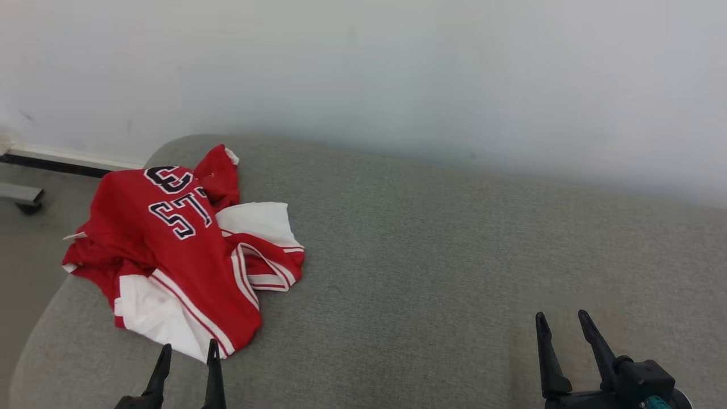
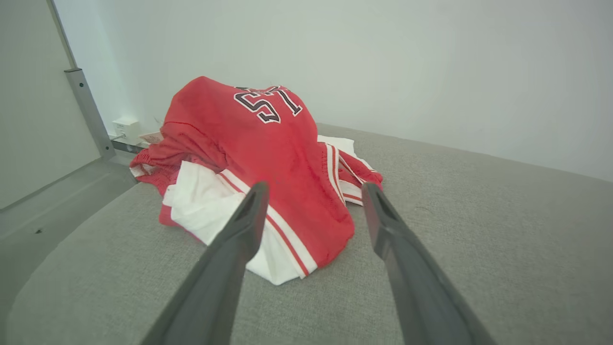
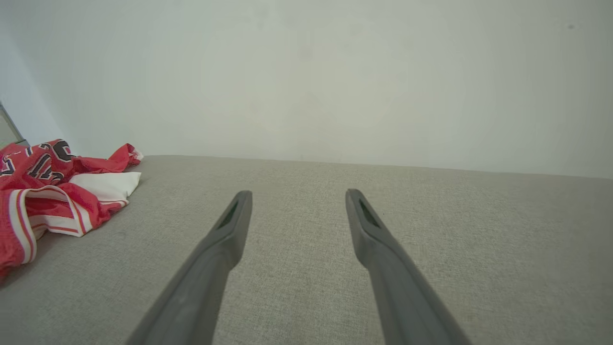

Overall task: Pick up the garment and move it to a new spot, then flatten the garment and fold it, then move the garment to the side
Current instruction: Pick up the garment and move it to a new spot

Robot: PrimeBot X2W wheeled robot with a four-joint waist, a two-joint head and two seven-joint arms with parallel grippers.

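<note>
One garment point(image 1: 182, 250) lies crumpled on the desk point(image 1: 454, 255), which is covered in grey woven fabric. It is a red jersey with white panels and thin red-and-white striped trim along its hems. Black characters outlined in white run across the top of the heap, but the folds break them up, so they cannot be read with certainty. The cloth is bunched into a mound, with a white panel showing at the near side and another at the right. It sits by the desk's rounded far left corner and reaches along the left edge.

There are two grippers, each with two dark fingers. The left gripper point(image 1: 189, 343) has its jaws open and empty, the tips just short of the garment's near hem. The right gripper point(image 1: 561, 313) is by the near edge, well apart from the garment, its jaws also open and empty over bare fabric. A pale wall point(image 1: 397, 68) stands behind the desk.
</note>
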